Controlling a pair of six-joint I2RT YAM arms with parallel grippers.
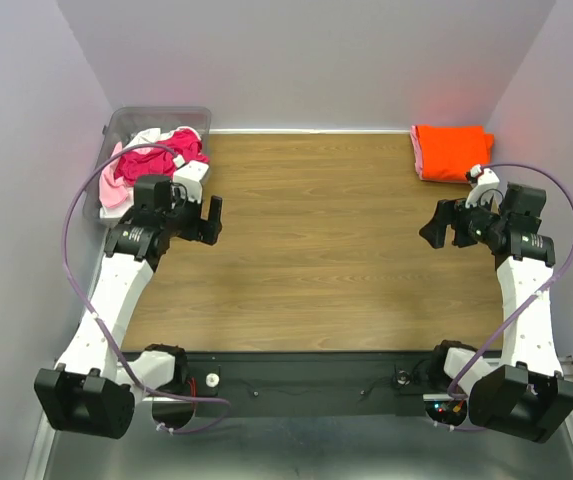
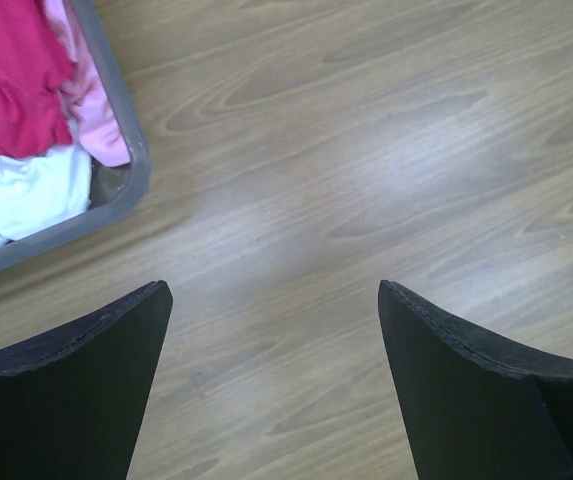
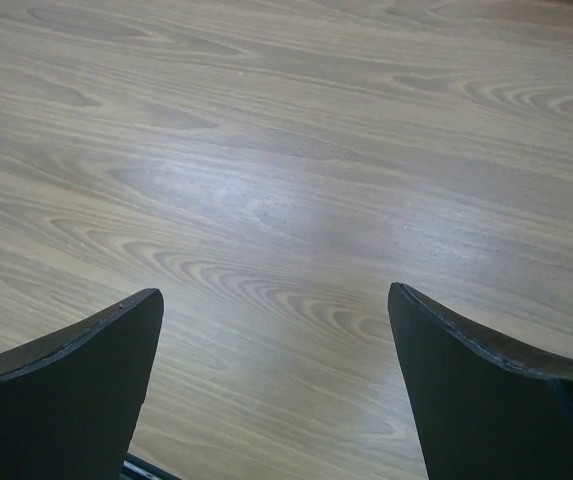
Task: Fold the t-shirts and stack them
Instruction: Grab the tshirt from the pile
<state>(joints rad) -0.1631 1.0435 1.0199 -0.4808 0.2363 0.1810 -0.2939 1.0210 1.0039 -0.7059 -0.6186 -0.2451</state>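
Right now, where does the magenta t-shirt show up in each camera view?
Top external: upper left, the magenta t-shirt heaped in the bin.
Left wrist: top-left corner, inside the bin's grey rim.
Right wrist: not in it, only tabletop.
Shared landmark: the wood-grain tabletop, visible in all three views.

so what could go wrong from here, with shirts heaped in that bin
1. The magenta shirt, pale pink shirt and white shirt lie tangled in the bin, so one grab may drag out several at once.
2. The open left gripper hovers close to the bin's rim; a finger could catch it and shove the bin.
3. The folded orange shirt sits just beyond the right gripper, whose arm might brush it.
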